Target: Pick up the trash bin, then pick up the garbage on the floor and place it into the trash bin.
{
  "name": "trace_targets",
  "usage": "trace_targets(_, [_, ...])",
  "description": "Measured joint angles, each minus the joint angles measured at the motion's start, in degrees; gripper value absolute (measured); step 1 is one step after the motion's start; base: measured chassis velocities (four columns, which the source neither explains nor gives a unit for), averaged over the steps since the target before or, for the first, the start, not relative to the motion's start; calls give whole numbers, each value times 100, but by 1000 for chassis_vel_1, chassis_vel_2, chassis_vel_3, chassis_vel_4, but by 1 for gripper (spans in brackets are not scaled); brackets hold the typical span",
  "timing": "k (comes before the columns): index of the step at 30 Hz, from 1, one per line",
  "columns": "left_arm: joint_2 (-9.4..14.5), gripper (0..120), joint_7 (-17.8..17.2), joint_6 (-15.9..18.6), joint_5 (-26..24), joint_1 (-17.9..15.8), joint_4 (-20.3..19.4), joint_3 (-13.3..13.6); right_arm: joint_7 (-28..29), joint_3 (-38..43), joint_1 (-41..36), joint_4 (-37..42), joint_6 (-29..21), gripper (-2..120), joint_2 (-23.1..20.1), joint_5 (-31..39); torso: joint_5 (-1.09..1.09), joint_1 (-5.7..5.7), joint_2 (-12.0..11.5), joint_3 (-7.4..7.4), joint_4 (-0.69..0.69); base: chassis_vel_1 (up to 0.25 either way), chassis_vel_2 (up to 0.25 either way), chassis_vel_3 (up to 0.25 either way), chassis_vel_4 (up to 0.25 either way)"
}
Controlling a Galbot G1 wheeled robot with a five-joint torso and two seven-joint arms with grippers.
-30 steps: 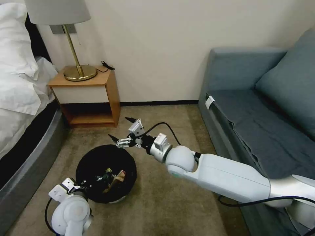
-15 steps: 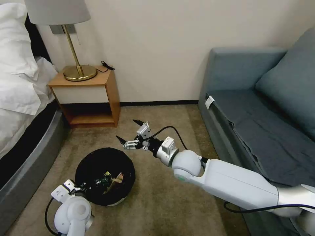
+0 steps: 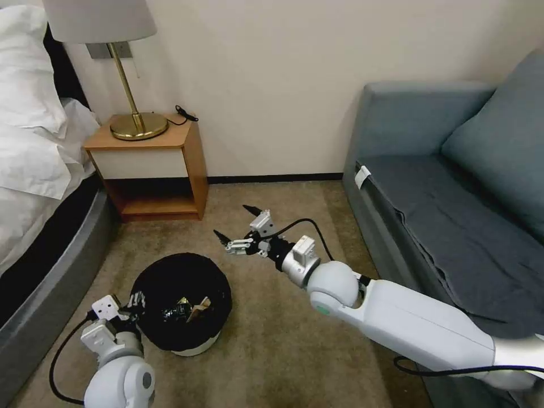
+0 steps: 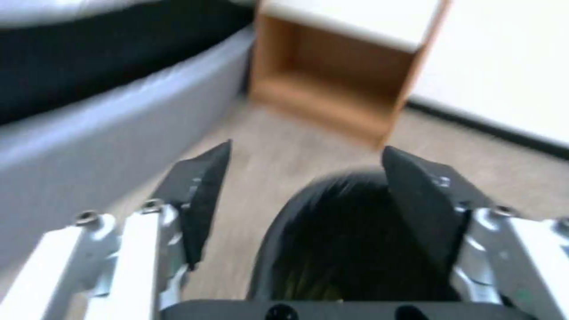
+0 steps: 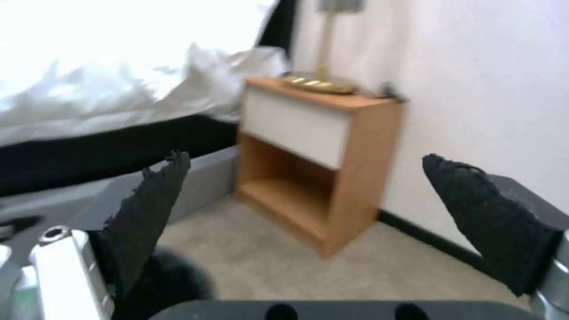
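The trash bin (image 3: 170,283), a round white tub lined with a crinkly black bag, stands on the carpet and holds several pieces of garbage (image 3: 190,309). At its left rim sits my left gripper (image 3: 136,300), fingers spread. In the left wrist view the left gripper (image 4: 306,149) is open, and the bin's black bag (image 4: 350,240) lies just ahead between the fingers. My right gripper (image 3: 232,222) hovers open and empty above the carpet, beyond the bin's far right side. The right wrist view shows the right gripper (image 5: 305,162) facing the nightstand.
A wooden nightstand (image 3: 153,164) with a brass lamp (image 3: 136,122) stands against the wall behind the bin. The bed (image 3: 34,170) runs along the left. A grey-blue sofa (image 3: 453,198) fills the right side. Bare carpet (image 3: 272,351) lies between bin and sofa.
My right arm has drawn back from over the bin's far rim, moving right, still open. The left wrist has risen and its gripper has opened at the bin's rim.
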Motion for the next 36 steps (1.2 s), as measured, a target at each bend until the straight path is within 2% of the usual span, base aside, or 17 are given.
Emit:
trace_targets(3, [89, 93, 843, -376, 176, 50, -58, -44, 394, 704, -479, 327, 10, 100, -144, -206, -1, 0, 0, 0, 0, 0, 0, 0, 0])
trace_targets(4, [89, 93, 843, -376, 176, 50, -58, -44, 394, 704, -479, 327, 10, 100, -144, -206, -1, 0, 0, 0, 0, 0, 0, 0, 0])
trace_targets(7, [166, 100, 1328, -594, 241, 85, -103, -10, 905, 1738, -1237, 853, -175, 100, -150, -564, 0, 0, 0, 0, 0, 0, 0, 0, 0])
trace_targets(8, [166, 100, 1328, -594, 241, 85, -103, -10, 905, 1738, -1237, 853, -175, 100, -150, -564, 0, 0, 0, 0, 0, 0, 0, 0, 0])
trace_targets(11, [269, 100, 1582, -727, 315, 136, -114, 46, 1378, 2835, -2272, 1441, -548, 100, -47, -804, 0, 0, 0, 0, -1, 0, 0, 0, 0])
trace_targets(13, [297, 100, 1614, -751, 323, 152, -124, 69, 1453, 3138, -2566, 1589, -614, 100, -3, -899, 1, 0, 0, 0, -1, 0, 0, 0, 0])
trace_targets(18, [423, 100, 1745, -903, 352, 282, -233, 190, 1567, 4505, -4344, 2315, -743, 100, 468, -1852, -1, 0, 0, 0, -1, 0, 0, 0, 0])
trace_targets(19, [423, 100, 1745, -903, 352, 282, -233, 190, 1567, 4505, -4344, 2315, -743, 100, 468, -1852, -1, 0, 0, 0, -1, 0, 0, 0, 0])
trace_targets(23, [455, 100, 1776, -1015, 442, 321, -243, 269, 1570, 4842, -5267, 2510, -692, 100, 1372, -2750, -1, -1, 0, 0, -1, 0, 0, 0, 0])
trace_targets(24, [455, 100, 1776, -1015, 442, 321, -243, 269, 1570, 4842, -5267, 2510, -692, 100, 1372, -2750, -1, -1, 0, 0, -1, 0, 0, 0, 0])
trace_targets(26, [453, 100, 1778, -1068, 497, 335, -243, 298, 1551, 4811, -5501, 2528, -644, 100, 1845, -3029, -1, 0, 1, 0, 0, 0, 0, 0, 0])
trace_targets(28, [443, 100, 1778, -1101, 538, 354, -257, 321, 1527, 4738, -5681, 2551, -613, 100, 2119, -3274, -2, -1, 0, 0, 0, 0, 0, 0, 0])
trace_targets(36, [398, 100, 1828, -1284, 663, 422, -279, 339, 1419, 4773, -5989, 2584, -467, 100, 2459, -3726, -2, -1, 0, 0, 0, 0, 0, 0, 0])
